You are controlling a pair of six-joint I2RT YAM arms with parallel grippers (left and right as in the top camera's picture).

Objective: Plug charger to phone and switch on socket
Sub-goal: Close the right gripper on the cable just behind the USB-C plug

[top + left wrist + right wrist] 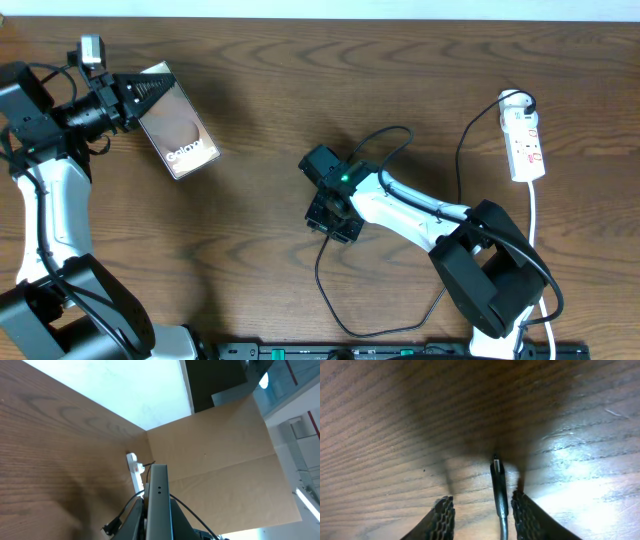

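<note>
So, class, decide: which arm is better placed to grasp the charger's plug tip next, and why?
Right. The right pincer straddles the charger tip on the table, fingers either side; the left pincer is shut on the phone, far off.

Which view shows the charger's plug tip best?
The right wrist view: the charger's plug tip lies on the table between the open fingers of the right gripper, its metal end visible. Overhead shows only the cable's loops, since the right gripper covers the tip. The left wrist view does not show the tip.
</note>
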